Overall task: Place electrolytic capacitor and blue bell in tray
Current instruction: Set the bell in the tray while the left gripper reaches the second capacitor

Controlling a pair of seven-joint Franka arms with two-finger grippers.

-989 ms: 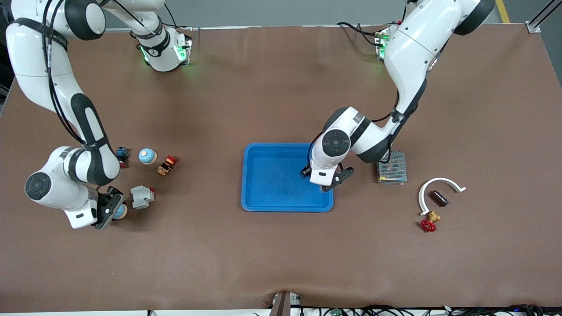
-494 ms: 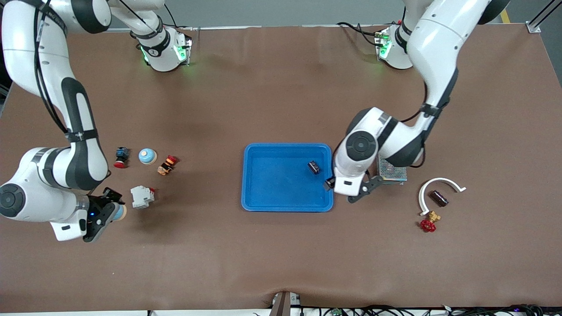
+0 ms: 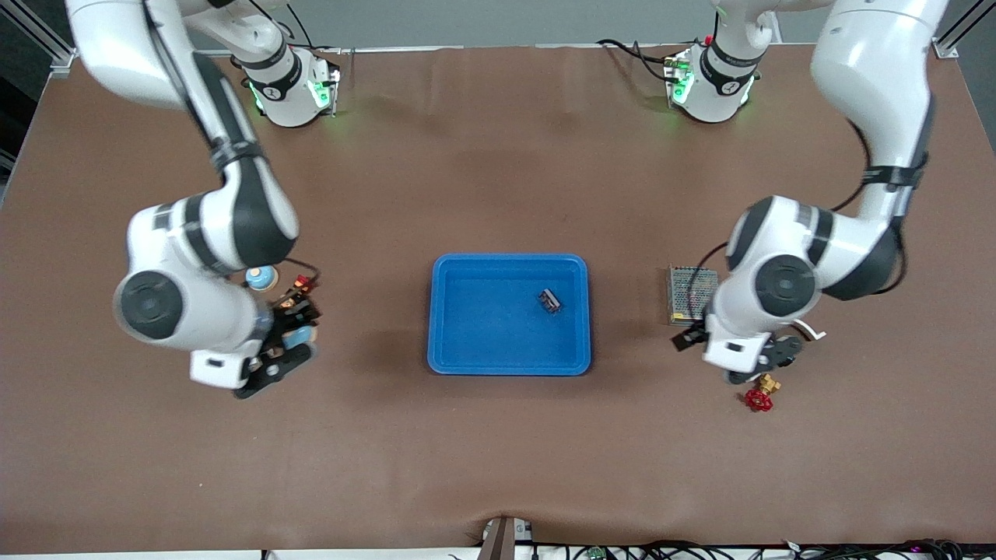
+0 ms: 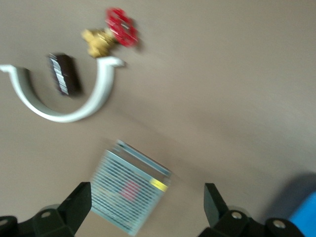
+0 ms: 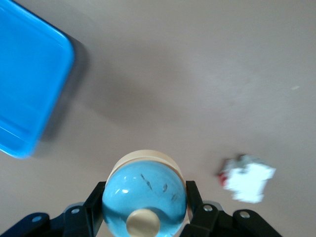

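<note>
The right gripper (image 3: 284, 342) is clamping the blue bell (image 5: 144, 196) above the table toward the right arm's end, with the blue tray (image 3: 467, 365) lying toward mid-table from it; the capacitor (image 3: 549, 300) is lying in the tray; the left gripper (image 3: 731, 351), spread wide and empty, is hovering over the mesh box (image 4: 129, 192)

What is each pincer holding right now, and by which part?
Right pincer grips the blue bell by the sides of its dome. Left pincer is open and holds nothing.
</note>
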